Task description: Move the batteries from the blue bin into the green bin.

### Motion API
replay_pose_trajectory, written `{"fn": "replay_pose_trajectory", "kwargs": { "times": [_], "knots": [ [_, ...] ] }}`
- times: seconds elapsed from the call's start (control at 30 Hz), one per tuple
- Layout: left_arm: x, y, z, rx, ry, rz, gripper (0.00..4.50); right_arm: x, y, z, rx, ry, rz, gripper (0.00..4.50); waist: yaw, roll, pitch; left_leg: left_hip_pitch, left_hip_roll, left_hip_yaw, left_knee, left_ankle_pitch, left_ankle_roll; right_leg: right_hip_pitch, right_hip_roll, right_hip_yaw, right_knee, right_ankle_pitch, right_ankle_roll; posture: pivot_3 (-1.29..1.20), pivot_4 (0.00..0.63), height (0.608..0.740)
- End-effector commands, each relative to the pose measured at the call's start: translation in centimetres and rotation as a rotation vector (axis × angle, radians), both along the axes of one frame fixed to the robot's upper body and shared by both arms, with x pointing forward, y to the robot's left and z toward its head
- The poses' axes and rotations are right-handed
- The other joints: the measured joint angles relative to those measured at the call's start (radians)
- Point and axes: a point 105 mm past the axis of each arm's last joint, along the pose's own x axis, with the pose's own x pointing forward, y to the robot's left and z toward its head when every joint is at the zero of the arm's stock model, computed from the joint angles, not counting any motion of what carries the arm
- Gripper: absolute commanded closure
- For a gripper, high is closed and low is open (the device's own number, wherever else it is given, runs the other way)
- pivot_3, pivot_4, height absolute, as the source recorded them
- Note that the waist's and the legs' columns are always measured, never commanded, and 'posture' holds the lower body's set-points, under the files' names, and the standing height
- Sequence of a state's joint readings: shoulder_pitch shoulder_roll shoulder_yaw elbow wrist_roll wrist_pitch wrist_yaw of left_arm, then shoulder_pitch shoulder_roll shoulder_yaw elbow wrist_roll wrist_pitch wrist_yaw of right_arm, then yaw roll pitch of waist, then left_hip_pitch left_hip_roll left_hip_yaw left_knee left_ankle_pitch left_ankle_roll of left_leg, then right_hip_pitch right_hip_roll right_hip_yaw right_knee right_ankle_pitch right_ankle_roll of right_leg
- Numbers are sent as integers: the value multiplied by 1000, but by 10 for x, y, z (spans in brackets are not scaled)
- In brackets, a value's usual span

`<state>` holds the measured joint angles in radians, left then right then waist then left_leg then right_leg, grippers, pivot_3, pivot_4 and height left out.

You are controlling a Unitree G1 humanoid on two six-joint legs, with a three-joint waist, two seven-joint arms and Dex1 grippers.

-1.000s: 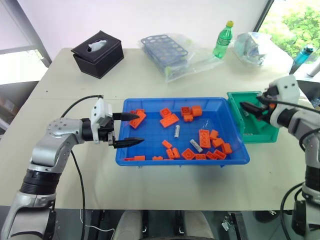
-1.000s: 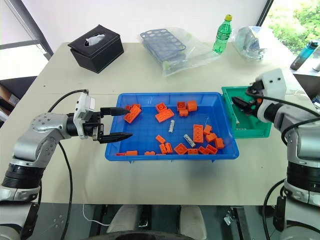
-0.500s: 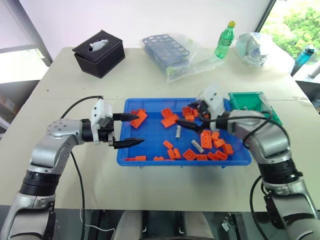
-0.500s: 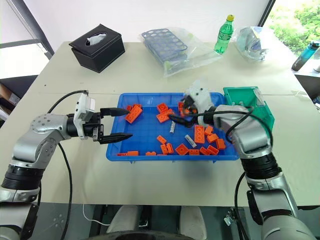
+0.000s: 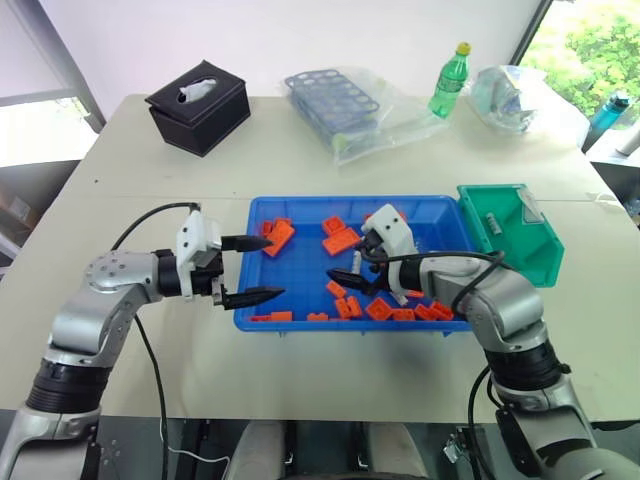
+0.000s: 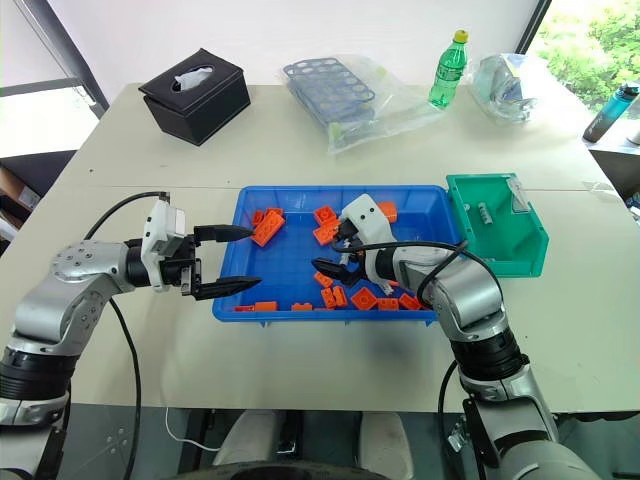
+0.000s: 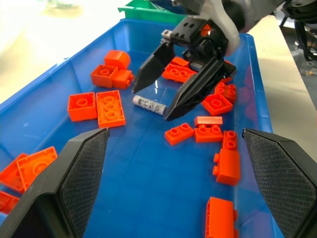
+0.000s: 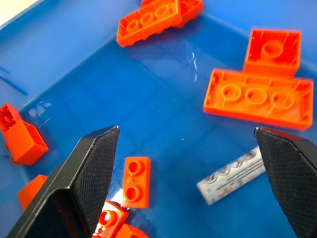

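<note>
bench [image 5: 150, 150]: carries all the things
blue bin [image 5: 300, 318]: landmark, mid-bench, scattered with orange bricks [image 5: 339, 240]
green bin [image 5: 545, 262]: touching the blue bin's right end, one battery [image 5: 491, 222] inside
left gripper [image 5: 253, 269]: spread, empty, at the blue bin's left rim
right gripper [image 7: 159, 101]: spread, low inside the blue bin, straddling a loose battery [image 7: 149, 104]
</note>
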<state>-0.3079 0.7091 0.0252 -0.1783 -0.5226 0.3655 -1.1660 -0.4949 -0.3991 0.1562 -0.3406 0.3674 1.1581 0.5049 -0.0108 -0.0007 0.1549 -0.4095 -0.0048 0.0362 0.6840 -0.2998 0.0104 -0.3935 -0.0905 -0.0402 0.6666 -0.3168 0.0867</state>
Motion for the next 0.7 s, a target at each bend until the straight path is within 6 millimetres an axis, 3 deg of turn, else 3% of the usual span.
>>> {"fn": "replay_pose_trajectory", "kwargs": {
  "times": [0.03, 0.27, 0.7],
  "knots": [
    [-1, 1, 11, 1, -46, -5, 0, 5, -3, 5, -18, -45, -39, 18, -2, 0, 0, 0, 0, 0, 0, 0, 0, 0, 0, 0, 0, 0, 0, 0, 150, 716],
    [-1, 1, 11, 2, -45, -8, 0, 9, -14, 15, -7, -89, -91, 18, -3, 0, 0, 0, 0, 0, 0, 0, 0, 0, 1, 0, 0, 0, 0, 0, 150, 716],
    [4, -1, 14, -1, -57, -15, 0, 7, -21, -17, -67, -31, -124, 18, -4, 0, 0, 0, 0, 0, 0, 0, 0, 0, 1, 0, 0, 0, 0, 0, 150, 716]
  ]
}}
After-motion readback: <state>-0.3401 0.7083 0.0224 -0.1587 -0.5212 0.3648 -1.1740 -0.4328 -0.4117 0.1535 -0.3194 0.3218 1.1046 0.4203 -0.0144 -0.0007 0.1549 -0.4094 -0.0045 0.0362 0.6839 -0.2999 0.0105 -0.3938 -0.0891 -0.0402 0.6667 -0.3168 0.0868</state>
